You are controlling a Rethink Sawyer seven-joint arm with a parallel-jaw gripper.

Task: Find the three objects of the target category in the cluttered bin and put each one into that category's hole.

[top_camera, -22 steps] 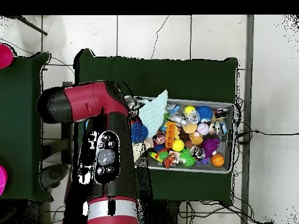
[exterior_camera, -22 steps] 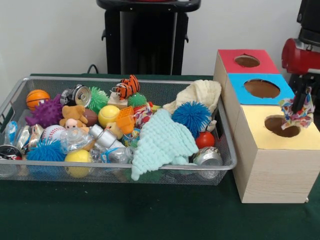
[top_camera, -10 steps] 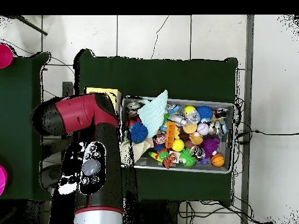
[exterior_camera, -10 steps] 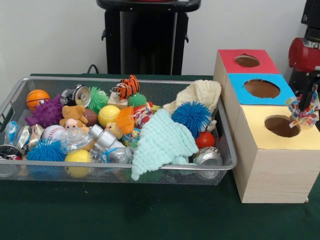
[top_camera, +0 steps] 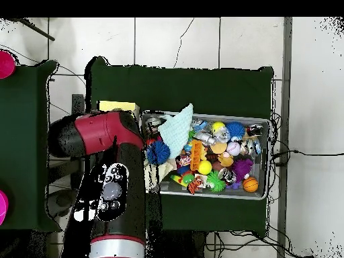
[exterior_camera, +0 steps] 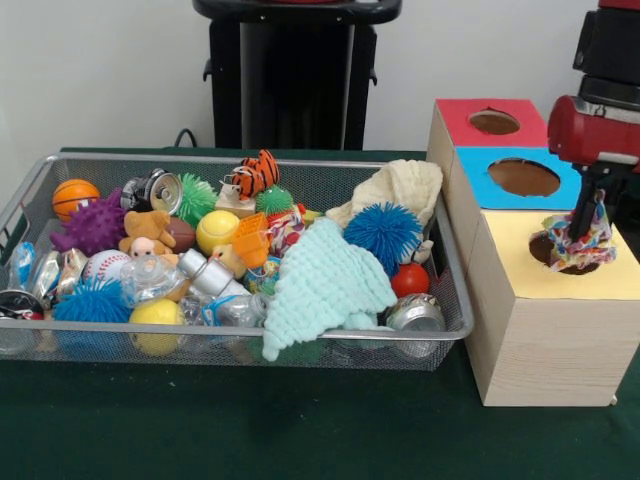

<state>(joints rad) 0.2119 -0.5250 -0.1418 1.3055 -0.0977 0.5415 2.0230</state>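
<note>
Dangling from the claw, patterned cloth at the yellow hole.

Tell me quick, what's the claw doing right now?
Claw: closed on the patterned cloth, which hangs over the hole in the yellow box.

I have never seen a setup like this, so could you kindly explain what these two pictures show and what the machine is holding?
The machine is a red and black robot arm with a claw at its end. One picture looks across the table from the front; the other looks straight down from above. On the green table stands a wire basket full of balls, cans, soft toys and cloths. Beside it stands a wooden box with red, blue and yellow tops, each with a round hole. A colourful patterned cloth hangs from the claw over the yellow hole.
</note>
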